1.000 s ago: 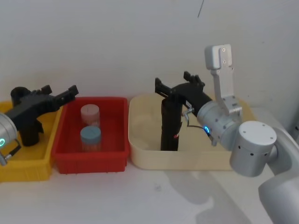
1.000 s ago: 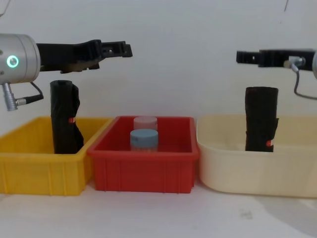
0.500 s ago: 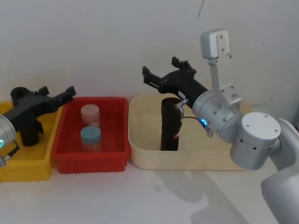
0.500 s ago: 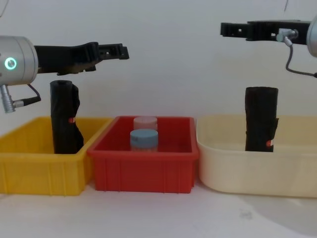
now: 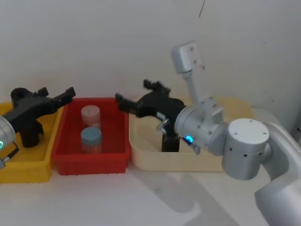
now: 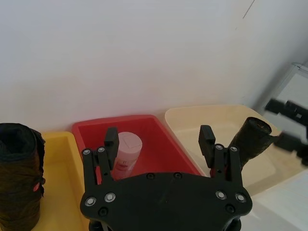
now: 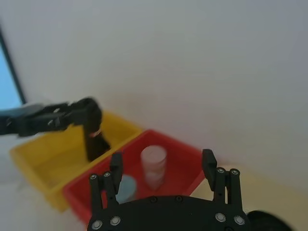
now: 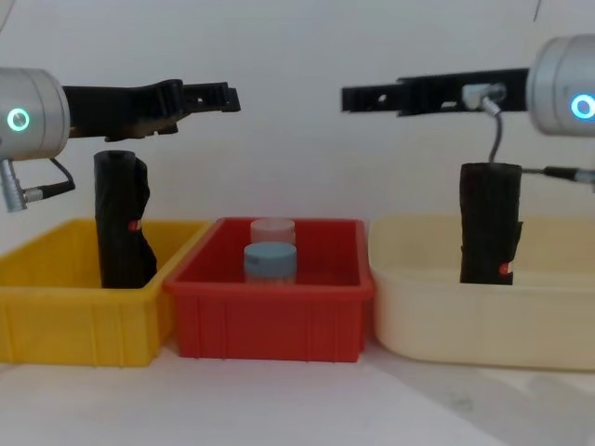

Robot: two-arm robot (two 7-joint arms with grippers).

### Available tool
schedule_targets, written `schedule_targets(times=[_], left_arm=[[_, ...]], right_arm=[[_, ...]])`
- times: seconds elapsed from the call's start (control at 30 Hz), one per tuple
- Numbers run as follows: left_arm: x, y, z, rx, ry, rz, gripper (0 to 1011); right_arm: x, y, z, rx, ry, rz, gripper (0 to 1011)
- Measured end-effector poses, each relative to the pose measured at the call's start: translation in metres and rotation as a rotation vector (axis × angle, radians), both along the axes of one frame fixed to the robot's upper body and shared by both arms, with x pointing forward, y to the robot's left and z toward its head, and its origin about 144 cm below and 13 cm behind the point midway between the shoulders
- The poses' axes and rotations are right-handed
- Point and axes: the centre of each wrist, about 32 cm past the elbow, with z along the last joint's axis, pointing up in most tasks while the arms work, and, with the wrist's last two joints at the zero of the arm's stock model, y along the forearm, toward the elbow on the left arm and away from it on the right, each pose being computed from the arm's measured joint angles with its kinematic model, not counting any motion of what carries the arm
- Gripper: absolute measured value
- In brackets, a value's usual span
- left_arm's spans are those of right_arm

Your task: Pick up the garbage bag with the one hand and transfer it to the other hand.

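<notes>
One garbage bag point(image 5: 29, 134) point(image 8: 122, 223) point(image 6: 17, 178), a black upright roll with a small red mark, stands in the yellow bin point(image 5: 24, 170). A second, alike roll point(image 8: 490, 223) point(image 5: 170, 143) stands in the cream bin point(image 5: 155, 162). My left gripper point(image 5: 59, 94) point(image 8: 226, 95) point(image 6: 160, 139), with the green-teal ring, hovers open just above the yellow bin's bag and reaches toward the red bin. My right gripper point(image 5: 134, 93) point(image 8: 351, 97) point(image 7: 162, 161), with the blue ring, hangs open and empty above the seam between the red and cream bins, pointing at the left gripper.
The red bin point(image 5: 89, 158) sits between the two others and holds a pink-lidded jar point(image 5: 91, 114) and a blue-lidded jar point(image 5: 91, 138). A white wall rises close behind the bins. Bare white table lies in front.
My right gripper has swung left, away from above the cream bin's bag and toward the red bin. The left gripper and both bags have stayed put.
</notes>
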Motion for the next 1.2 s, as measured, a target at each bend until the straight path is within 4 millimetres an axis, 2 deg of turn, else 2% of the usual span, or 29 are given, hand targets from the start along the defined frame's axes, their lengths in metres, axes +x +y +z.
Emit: schedule_targets(times=[0.5,1.2], left_arm=[[0.0,0.0,0.0,0.0,0.001,0.002,1002],[0.0,0.0,0.0,0.0,0.001,0.002,1002]], right_arm=[[-0.006,0.041,-0.005,-0.116,0.105,0.047,1001],[0.01,0.083,-0.002,-0.203,0.15,0.073,1001]])
